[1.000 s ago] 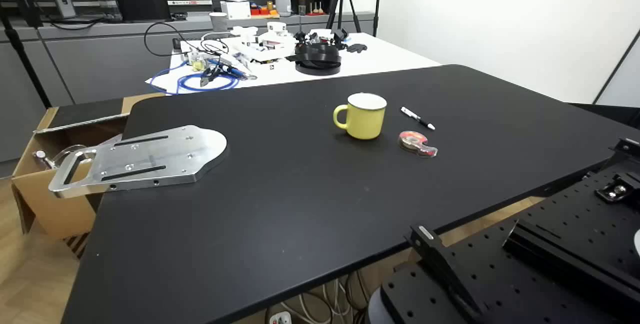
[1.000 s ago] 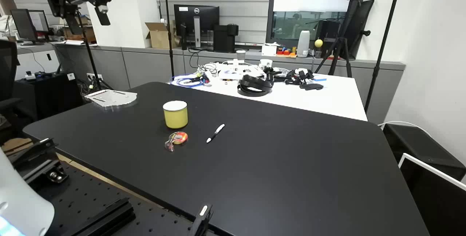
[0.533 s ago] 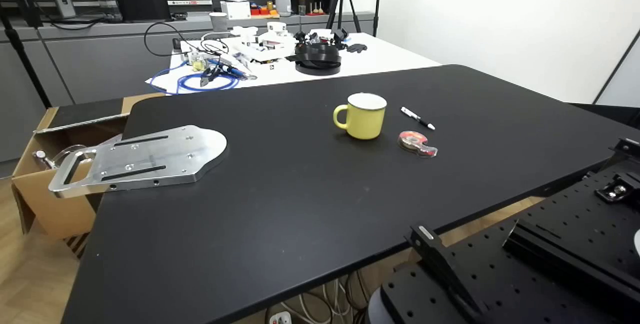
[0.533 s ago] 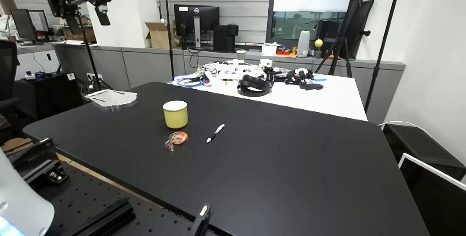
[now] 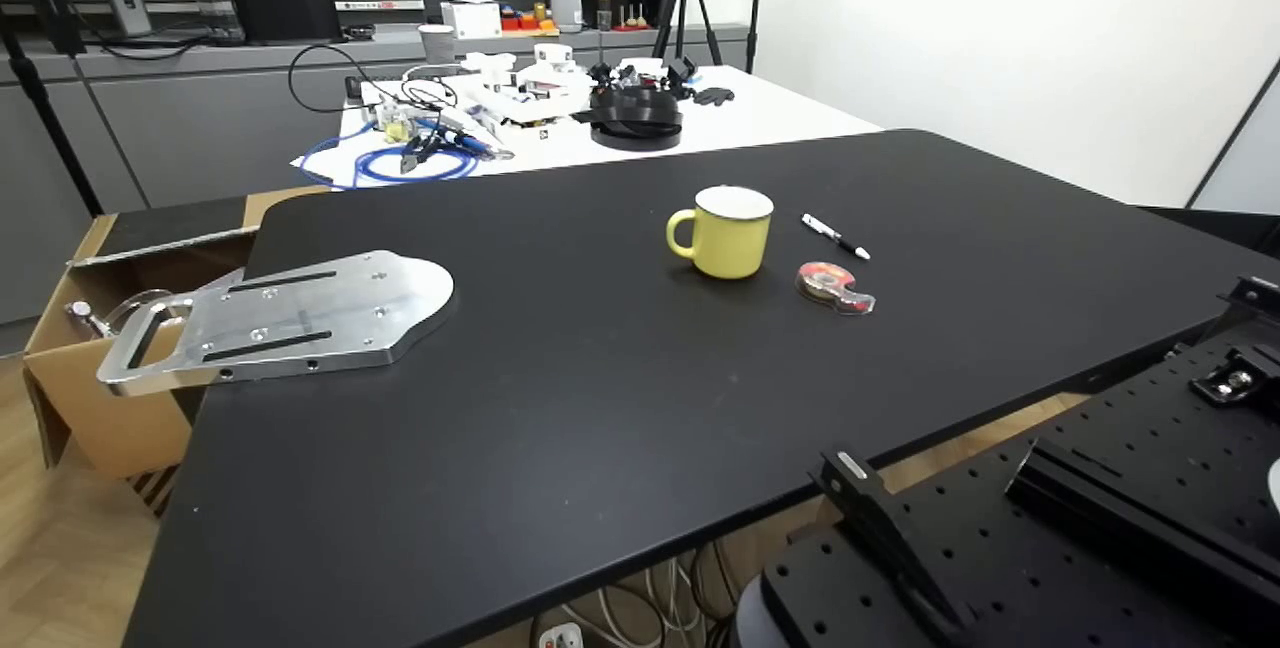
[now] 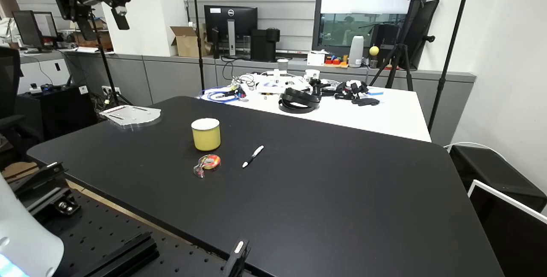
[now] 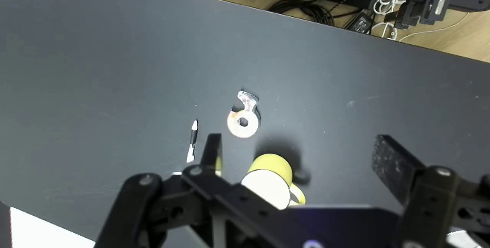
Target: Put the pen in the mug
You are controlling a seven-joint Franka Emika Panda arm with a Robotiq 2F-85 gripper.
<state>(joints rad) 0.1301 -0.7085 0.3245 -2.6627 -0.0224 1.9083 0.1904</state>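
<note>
The pen [image 5: 836, 236], white with a dark section, lies flat on the black table in both exterior views [image 6: 253, 156]; it also shows in the wrist view [image 7: 193, 137]. The yellow mug [image 5: 732, 243] stands upright beside it, with a pale inside and a side handle. The mug shows in an exterior view [image 6: 207, 138] and in the wrist view [image 7: 273, 162], partly hidden by the gripper's body. My gripper [image 6: 104, 25] is high above the table at the top left of an exterior view. In the wrist view the gripper [image 7: 298, 142] is open, its fingers wide apart with nothing between them.
A clear reddish tape dispenser [image 5: 832, 288] lies near the pen and mug, also in the wrist view [image 7: 243, 123]. A flat silver metal plate [image 5: 310, 318] overhangs the table's edge above a cardboard box [image 5: 110, 408]. A white table [image 6: 367, 116] with cables and parts stands behind.
</note>
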